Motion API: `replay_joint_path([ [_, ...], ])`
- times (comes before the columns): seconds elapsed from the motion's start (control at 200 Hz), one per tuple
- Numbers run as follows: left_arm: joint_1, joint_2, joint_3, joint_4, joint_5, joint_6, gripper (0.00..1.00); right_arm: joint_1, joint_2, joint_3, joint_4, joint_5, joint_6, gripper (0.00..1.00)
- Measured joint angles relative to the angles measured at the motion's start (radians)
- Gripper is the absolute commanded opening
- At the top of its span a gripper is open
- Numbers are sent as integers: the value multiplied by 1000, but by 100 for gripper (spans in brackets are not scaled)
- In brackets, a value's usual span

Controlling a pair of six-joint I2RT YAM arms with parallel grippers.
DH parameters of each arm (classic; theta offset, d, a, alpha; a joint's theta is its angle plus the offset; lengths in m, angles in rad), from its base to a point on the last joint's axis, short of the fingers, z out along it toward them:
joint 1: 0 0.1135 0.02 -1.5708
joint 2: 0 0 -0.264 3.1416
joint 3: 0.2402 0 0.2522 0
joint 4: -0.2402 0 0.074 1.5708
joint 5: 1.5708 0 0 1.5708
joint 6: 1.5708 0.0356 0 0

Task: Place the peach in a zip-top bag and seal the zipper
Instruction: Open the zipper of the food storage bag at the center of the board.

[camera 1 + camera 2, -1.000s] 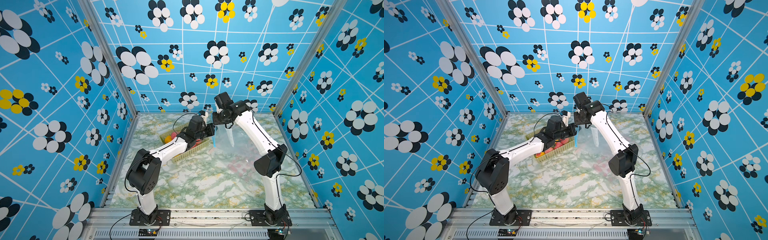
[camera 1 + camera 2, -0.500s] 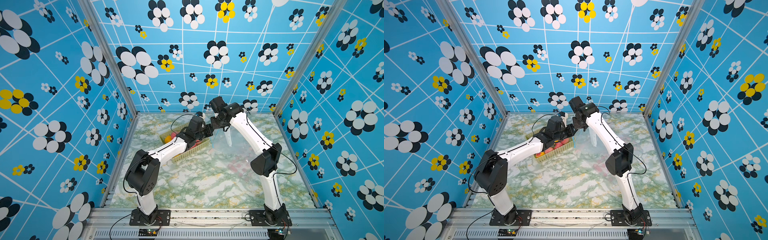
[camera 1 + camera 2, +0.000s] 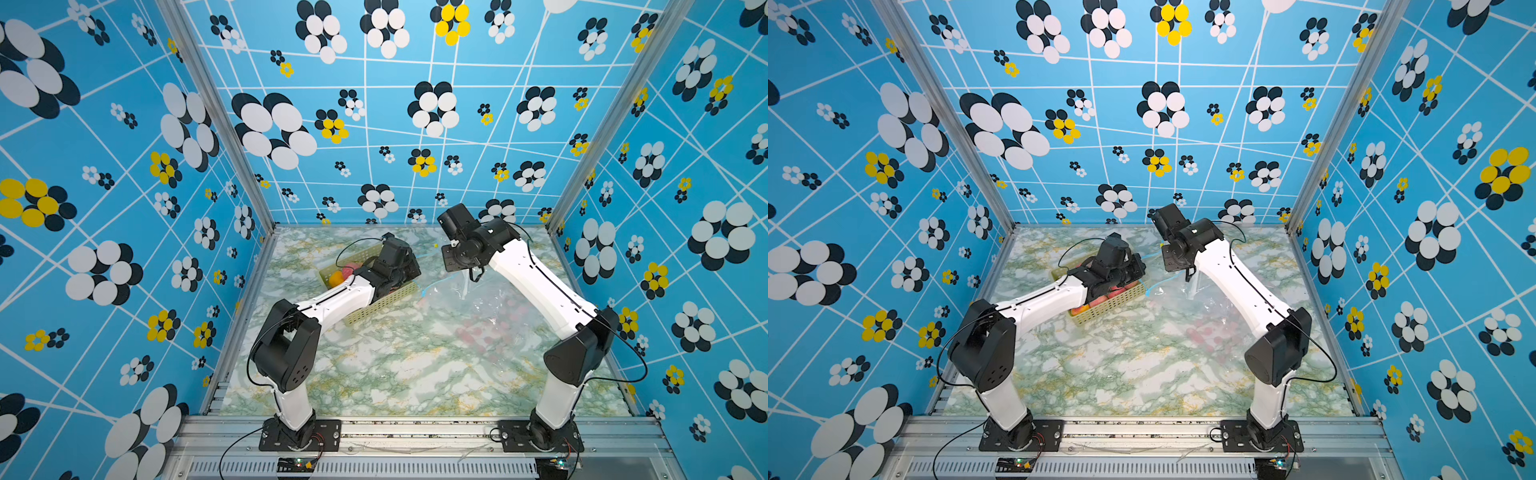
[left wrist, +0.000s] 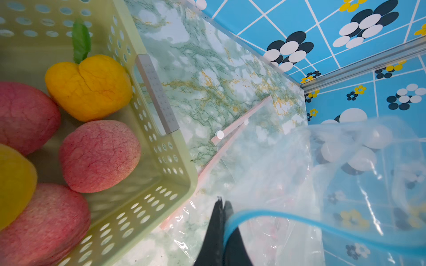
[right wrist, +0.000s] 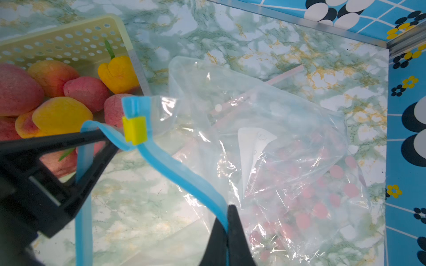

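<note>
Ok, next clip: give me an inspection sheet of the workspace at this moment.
Surface: marbled tabletop, no spills seen.
Job's things: clear zip-top bag, mouth held off the table, no peach inside; blue zipper strip with yellow slider; peaches in the perforated basket.
Clutter: another bag with pink zipper flat on the table.
Grippers: left gripper and right gripper, jaws shut on the blue zipper strip.
Cables: black leads run along both arms.
Surroundings: blue flower-print walls, metal frame.
</note>
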Motion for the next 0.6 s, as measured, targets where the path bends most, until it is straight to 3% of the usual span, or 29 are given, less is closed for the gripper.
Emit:
replay_joint_path([
  [0.25,-46,24,-2,51,26,12,26,0,-117,-182,55,-32,0,0],
  [0.44,-63,21,-60,175,78,39,57,0,-109,-194,97,-51,0,0],
  [0.6,-63,7,-151,207,104,47,69,0,-96,-194,140,-66,0,0],
])
